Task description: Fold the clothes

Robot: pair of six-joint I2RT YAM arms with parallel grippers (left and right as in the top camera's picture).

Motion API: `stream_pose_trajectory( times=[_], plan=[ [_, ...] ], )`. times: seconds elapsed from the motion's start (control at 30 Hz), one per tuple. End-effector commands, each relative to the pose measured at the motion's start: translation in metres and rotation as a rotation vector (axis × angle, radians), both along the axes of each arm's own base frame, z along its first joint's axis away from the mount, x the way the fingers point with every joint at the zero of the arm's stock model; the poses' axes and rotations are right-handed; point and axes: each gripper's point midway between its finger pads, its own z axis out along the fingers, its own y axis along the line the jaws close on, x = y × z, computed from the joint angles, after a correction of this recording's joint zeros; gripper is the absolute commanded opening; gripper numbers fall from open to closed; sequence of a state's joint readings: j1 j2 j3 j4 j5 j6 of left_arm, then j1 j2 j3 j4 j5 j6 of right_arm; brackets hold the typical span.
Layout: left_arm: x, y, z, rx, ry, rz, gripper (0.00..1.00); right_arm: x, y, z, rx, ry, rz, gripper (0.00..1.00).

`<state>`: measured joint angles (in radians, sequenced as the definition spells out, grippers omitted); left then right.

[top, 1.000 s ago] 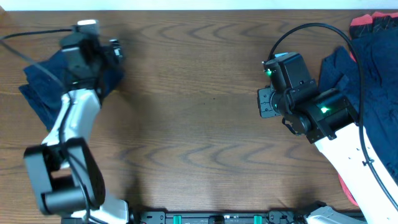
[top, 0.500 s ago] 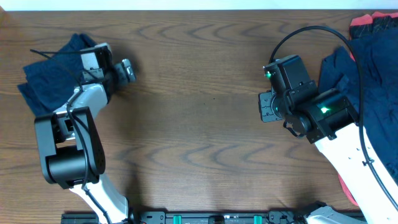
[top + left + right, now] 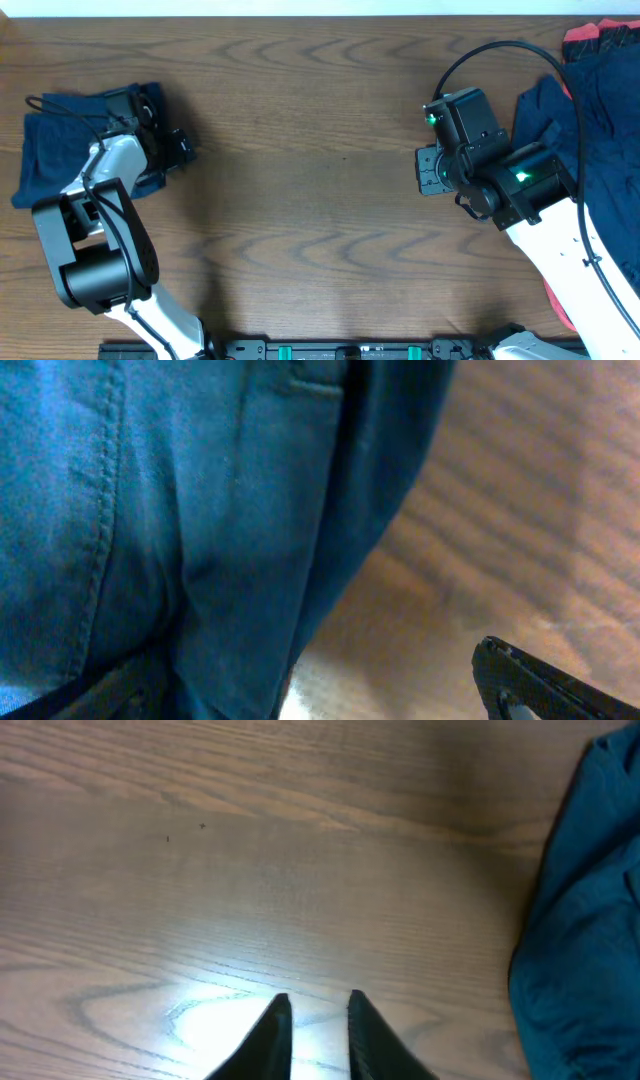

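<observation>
Clothes: dark navy fabric, matte and creased, in two lots at opposite ends of the table [image 3: 300, 220].

Left lot: one folded piece [image 3: 60, 145], roughly rectangular and lying flat at the table's left end. In the left wrist view, its cloth [image 3: 200, 510] fills the left half of the picture and shows a stitched seam and a pocket corner. Its edge runs diagonally against bare wood.

Left gripper [image 3: 178, 150]: jaws spread wide and holding nothing. One fingertip [image 3: 535, 685] shows over bare wood, clear of the fabric. The gripper sits at the right edge of the folded piece, and the arm crosses over the piece behind it.

Right gripper [image 3: 320, 1020]: jaws only slightly apart, with a thin strip of table showing between the tips. It holds nothing, and the tips are well above the wood.

Right lot: a loose, rumpled heap [image 3: 600, 130] at the table's right end, partly covered by the right arm. Its nearest fold [image 3: 590, 920] lies to the right of the right gripper [image 3: 428, 170], apart from it. A red cloth [image 3: 590, 40] shows at the heap's far corner.
</observation>
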<state>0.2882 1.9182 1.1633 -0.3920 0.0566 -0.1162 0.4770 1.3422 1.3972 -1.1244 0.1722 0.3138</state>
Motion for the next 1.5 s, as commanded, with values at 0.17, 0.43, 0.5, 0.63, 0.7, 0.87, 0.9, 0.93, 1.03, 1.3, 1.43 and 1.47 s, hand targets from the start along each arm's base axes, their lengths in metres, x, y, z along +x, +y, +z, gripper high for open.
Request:
stream_pose_trajectory(
  times=[0.17,0.43,0.5,0.63,0.7,0.87,0.9,0.93,1.03,1.3,1.43,1.47],
  plan=[
    [-0.003,-0.038,0.031,-0.034,-0.032,-0.077,0.98,0.006,0.001,0.005,0.018,-0.025,-0.012,0.35],
    [-0.024,-0.122,0.046,-0.049,0.045,-0.288,0.98,0.028,0.013,-0.017,0.009,0.000,-0.010,0.73],
    [-0.036,-0.148,0.043,-0.051,0.090,-0.357,0.98,0.041,0.019,-0.023,0.015,-0.013,-0.011,0.99],
    [-0.067,-0.187,0.038,-0.051,0.196,-0.478,0.98,0.068,0.029,-0.032,0.039,-0.053,-0.021,0.99],
    [-0.091,-0.198,0.036,-0.049,0.285,-0.523,0.98,0.082,0.031,-0.036,0.074,-0.066,-0.027,0.99],
    [-0.130,-0.201,0.040,-0.036,0.442,-0.575,0.98,0.105,0.012,-0.042,0.150,-0.064,-0.080,0.99],
    [-0.135,-0.197,0.042,-0.029,0.469,-0.568,0.98,0.108,0.003,-0.042,0.148,-0.068,-0.100,0.99],
    [-0.138,-0.193,0.046,-0.025,0.488,-0.560,0.98,0.110,-0.005,-0.040,0.145,-0.073,-0.121,0.99],
    [-0.143,-0.182,0.061,-0.016,0.505,-0.533,0.98,0.109,-0.033,-0.036,0.140,-0.070,-0.183,0.99],
    [-0.137,-0.174,0.128,0.005,0.237,-0.514,0.98,0.077,-0.110,-0.012,0.132,-0.052,-0.364,0.99],
    [-0.144,-0.162,0.171,0.064,0.056,-0.498,0.98,0.056,-0.125,0.012,0.125,-0.100,-0.387,0.99],
    [-0.148,-0.161,0.180,0.068,0.016,-0.496,0.98,0.051,-0.125,0.019,0.128,-0.114,-0.387,0.99]
  ],
)
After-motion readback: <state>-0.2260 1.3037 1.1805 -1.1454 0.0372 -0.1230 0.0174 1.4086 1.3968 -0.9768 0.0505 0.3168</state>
